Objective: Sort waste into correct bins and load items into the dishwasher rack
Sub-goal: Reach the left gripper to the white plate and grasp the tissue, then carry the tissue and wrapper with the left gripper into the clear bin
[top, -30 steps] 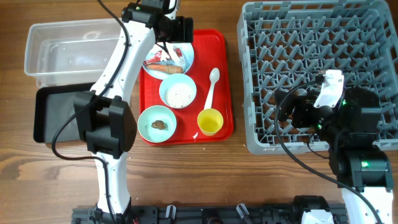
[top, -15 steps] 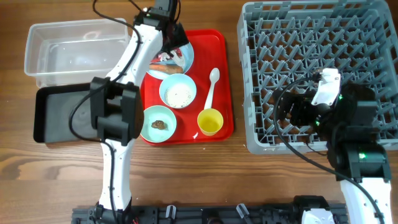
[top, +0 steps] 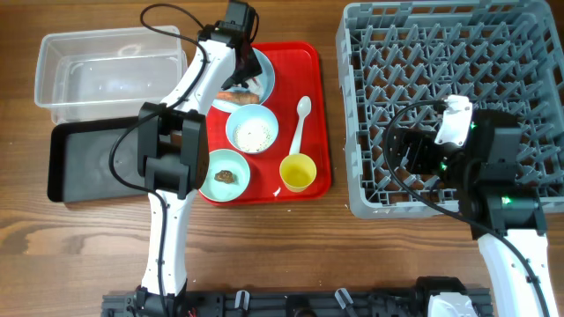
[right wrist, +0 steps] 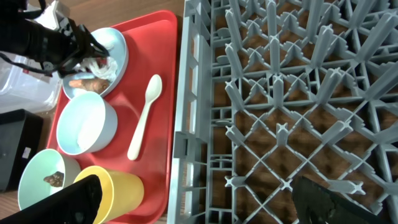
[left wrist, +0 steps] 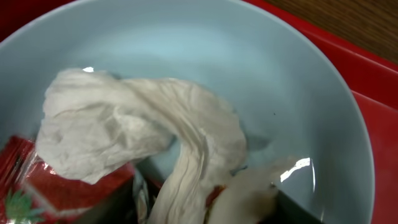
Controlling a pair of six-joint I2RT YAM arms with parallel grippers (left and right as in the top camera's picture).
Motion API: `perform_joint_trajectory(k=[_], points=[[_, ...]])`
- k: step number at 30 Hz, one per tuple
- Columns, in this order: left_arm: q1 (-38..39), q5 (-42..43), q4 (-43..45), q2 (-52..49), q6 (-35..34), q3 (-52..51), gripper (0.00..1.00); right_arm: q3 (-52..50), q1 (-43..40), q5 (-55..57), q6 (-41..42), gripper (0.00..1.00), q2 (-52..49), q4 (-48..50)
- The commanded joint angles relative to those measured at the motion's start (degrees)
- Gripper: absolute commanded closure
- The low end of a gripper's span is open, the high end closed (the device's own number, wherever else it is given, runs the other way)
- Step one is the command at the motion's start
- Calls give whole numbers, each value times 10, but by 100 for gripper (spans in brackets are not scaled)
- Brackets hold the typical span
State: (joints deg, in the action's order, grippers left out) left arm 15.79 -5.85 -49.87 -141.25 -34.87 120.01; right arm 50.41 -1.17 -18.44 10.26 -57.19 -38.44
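Wooden worktop (top: 291, 238) is carrying a red tray (top: 313, 114). Upper centre, left fingers (top: 246, 60) are pressing into the plate's (top: 264, 75) crumpled napkin (left wrist: 143, 124), grip unclear. Right fingers (right wrist: 329, 200) are hanging spread and empty over the rack (top: 441, 53).

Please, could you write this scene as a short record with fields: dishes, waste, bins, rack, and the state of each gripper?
dishes: plate, white bowl, green bowl, yellow cup, spoon, all on the red tray
waste on plate: crumpled napkin, red wrapper
bins: clear bin and black bin, left of tray
rack: grey rack, right of tray, no dishes seen in it
left gripper: closing, at the napkin
right gripper: open, empty, above rack
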Motion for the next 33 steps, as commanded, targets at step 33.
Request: perform_joint_trajectory(k=[33], points=[[-194,12,-94,190,31,47,96,15,3,-12,19,0,-5,2]])
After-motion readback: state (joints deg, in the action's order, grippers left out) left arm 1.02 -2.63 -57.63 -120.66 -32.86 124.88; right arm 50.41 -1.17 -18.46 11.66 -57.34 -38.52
